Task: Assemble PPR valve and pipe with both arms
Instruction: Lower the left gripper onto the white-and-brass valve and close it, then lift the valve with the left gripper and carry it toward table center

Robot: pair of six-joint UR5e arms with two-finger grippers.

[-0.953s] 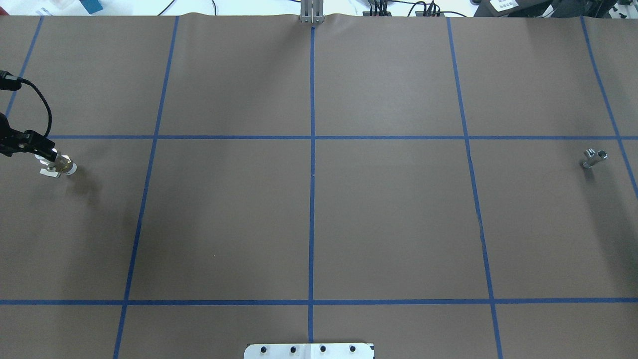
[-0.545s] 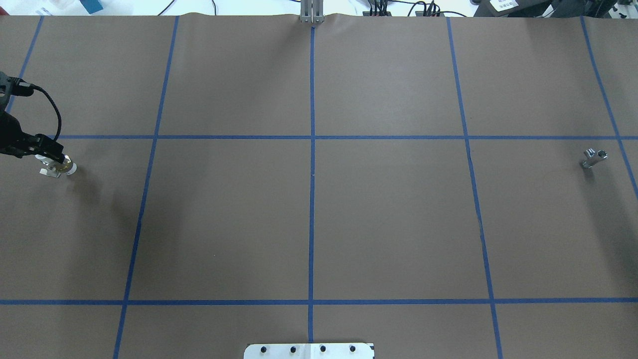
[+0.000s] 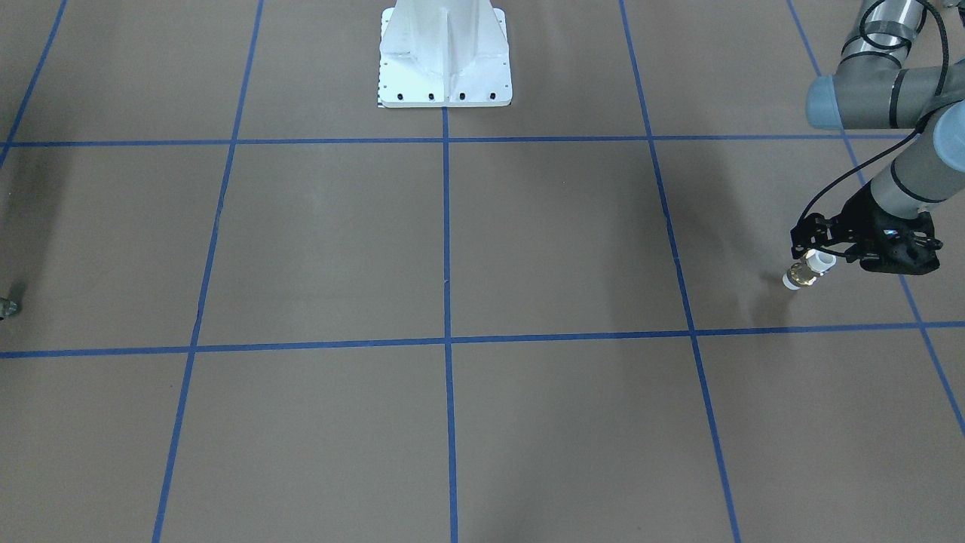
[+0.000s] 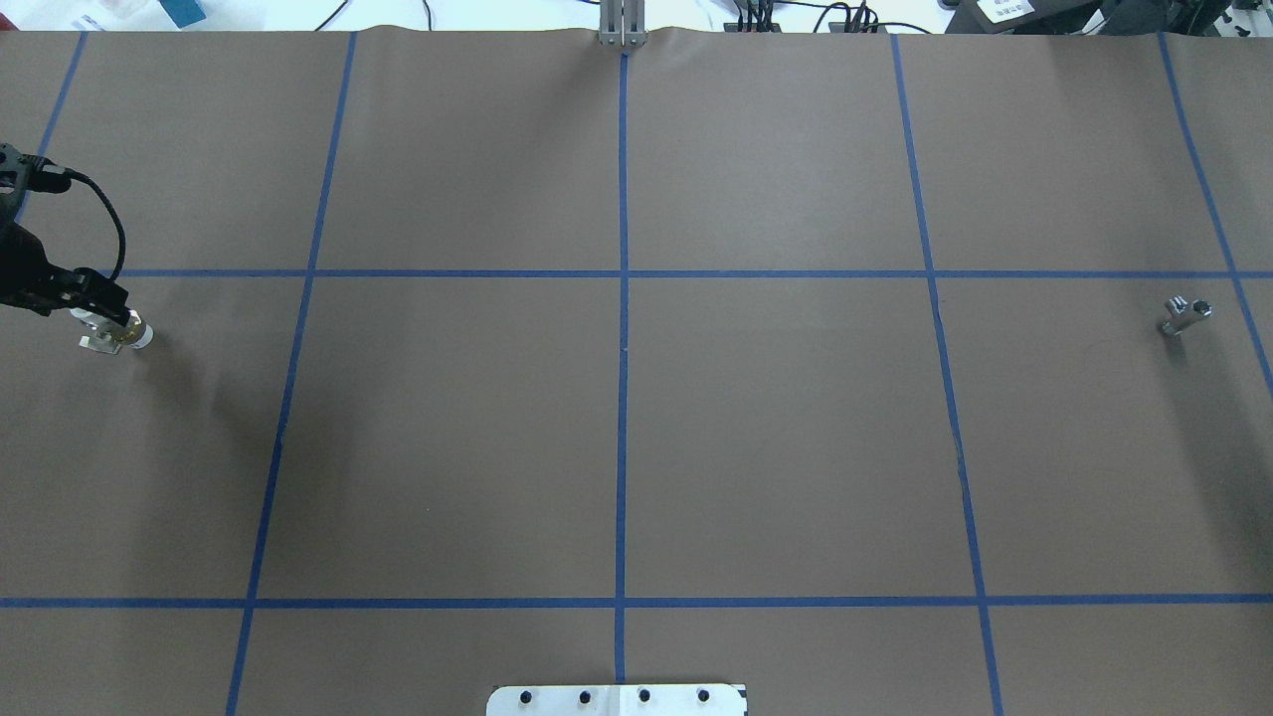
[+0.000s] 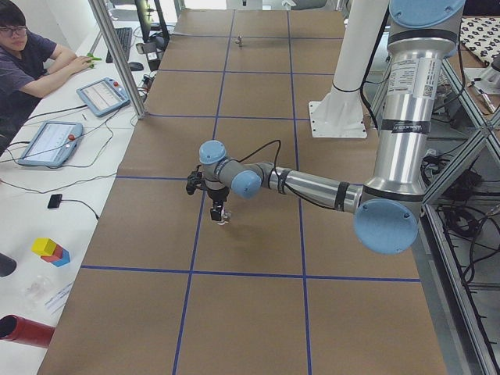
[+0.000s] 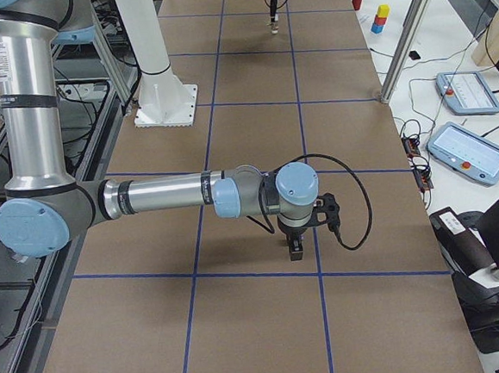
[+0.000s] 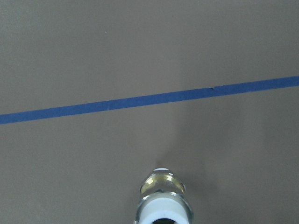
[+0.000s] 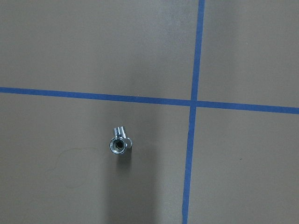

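The PPR valve (image 4: 119, 333), with a brass middle and white ends, stands tilted on the brown mat at the far left; it also shows in the front view (image 3: 805, 271). My left gripper (image 4: 97, 301) points down right over its upper white end (image 3: 820, 260). I cannot tell if the fingers grip it. The left wrist view shows the valve (image 7: 162, 200) end-on at the bottom edge, with no fingers in view. The silver pipe (image 4: 1185, 316) lies alone at the far right and shows in the right wrist view (image 8: 120, 143). My right gripper (image 6: 296, 250) hangs low over the mat; I cannot tell if it is open or closed.
The white pedestal (image 3: 445, 56) stands at the robot's side of the mat, which is crossed by blue tape lines. A metal post (image 4: 622, 25) stands at the far edge. An operator (image 5: 23, 55) sits by a side table with tablets (image 5: 101, 94).
My left gripper moved slightly down toward the valve's top. The valve and the pipe have not moved.
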